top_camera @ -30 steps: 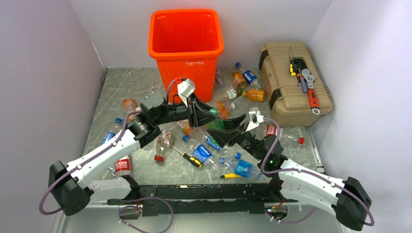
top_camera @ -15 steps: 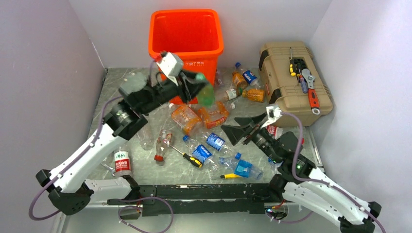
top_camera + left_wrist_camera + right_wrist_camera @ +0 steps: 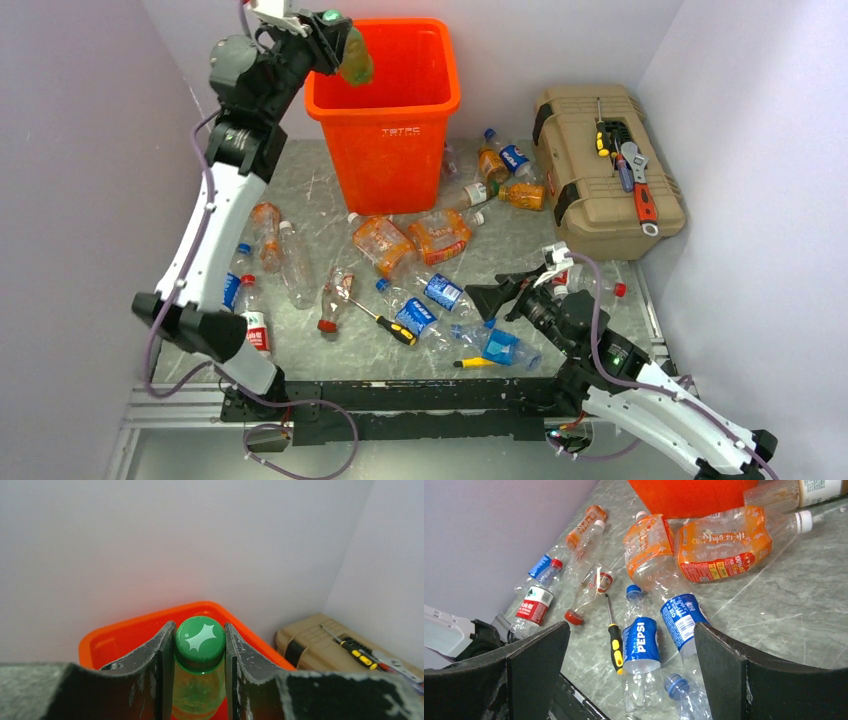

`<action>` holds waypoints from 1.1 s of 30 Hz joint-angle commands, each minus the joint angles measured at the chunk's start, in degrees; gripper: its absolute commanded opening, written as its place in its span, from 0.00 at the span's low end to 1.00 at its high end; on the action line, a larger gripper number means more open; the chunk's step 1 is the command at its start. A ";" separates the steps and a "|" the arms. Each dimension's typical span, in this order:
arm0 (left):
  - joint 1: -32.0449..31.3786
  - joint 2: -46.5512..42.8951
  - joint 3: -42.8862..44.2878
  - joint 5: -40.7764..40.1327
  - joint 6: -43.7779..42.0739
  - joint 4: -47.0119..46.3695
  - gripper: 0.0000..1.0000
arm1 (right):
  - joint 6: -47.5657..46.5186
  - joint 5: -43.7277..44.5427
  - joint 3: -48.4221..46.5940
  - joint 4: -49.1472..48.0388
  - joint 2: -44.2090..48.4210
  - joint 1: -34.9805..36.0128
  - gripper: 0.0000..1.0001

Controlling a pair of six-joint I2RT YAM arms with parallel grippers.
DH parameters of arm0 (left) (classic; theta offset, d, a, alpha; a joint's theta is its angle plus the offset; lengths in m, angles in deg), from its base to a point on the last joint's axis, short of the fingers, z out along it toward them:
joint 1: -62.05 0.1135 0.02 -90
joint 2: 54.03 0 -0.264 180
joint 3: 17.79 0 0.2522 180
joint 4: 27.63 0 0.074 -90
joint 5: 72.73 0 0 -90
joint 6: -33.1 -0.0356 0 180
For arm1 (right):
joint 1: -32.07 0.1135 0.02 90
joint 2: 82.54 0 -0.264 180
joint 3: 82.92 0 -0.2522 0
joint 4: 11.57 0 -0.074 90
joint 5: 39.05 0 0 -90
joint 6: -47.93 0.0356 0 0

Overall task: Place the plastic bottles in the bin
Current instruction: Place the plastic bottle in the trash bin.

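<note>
Bright, even, diffuse white light; faint soft shadows under the plastic bottles (image 3: pixel 440 236). Left wrist view: fingers (image 3: pixel 142 672) at six o'clock blurred, toolbox (image 3: pixel 322 642) at four o'clock slightly soft.

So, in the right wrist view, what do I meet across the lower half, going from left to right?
Red-label bottle → screwdriver → Pepsi bottle → blue-label bottle.

A tall, bright orange plastic bin (image 3: pixel 385 120) is gleaming smooth and glossy, while the grey, marble-patterned tabletop (image 3: pixel 774 610) is giving off a duller sheen. Crushed clear plastic bottles (image 3: pixel 719 545) are glinting, crinkled. The matt black fingers (image 3: pixel 150 675) of the left gripper (image 3: pixel 199 627) are showing scuffed, whitish edges beside the ridged, glossy cap of a green-capped plastic bottle (image 3: pixel 199 690).
</note>
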 commanded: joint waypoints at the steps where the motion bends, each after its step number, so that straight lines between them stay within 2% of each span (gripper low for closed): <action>1: 3.56 5.70 1.29 3.89 5.73 -7.38 0.00 | 0.10 1.35 0.01 0.55 2.61 0.17 1.00; 6: 5.20 9.18 -4.49 5.85 7.72 -17.01 0.00 | 0.07 3.85 1.45 2.57 6.15 0.17 1.00; 17: 5.20 12.31 -6.92 7.72 6.38 -11.89 0.00 | 0.16 8.76 2.84 4.24 7.75 0.21 1.00; 20: 5.20 14.04 -5.60 13.83 8.14 -10.84 0.01 | -0.03 9.64 2.53 4.55 7.23 0.17 1.00; 24: 4.70 19.05 1.21 23.59 11.83 -5.24 0.02 | -0.37 10.14 2.24 4.10 6.60 0.17 1.00; 25: 4.35 19.67 2.08 24.57 11.71 -4.22 0.14 | -0.47 10.23 1.99 4.15 6.39 0.17 1.00; 27: 3.50 19.66 2.09 24.47 10.21 -3.14 0.57 | -0.35 10.42 1.31 4.96 6.11 0.19 1.00; 31: 2.93 14.59 -2.13 20.94 8.19 -6.09 0.97 | -0.26 11.06 0.30 6.41 6.22 0.17 1.00; 33: 2.85 11.34 -2.86 18.85 8.56 -5.91 0.99 | -0.46 11.24 -0.21 6.72 6.03 0.17 1.00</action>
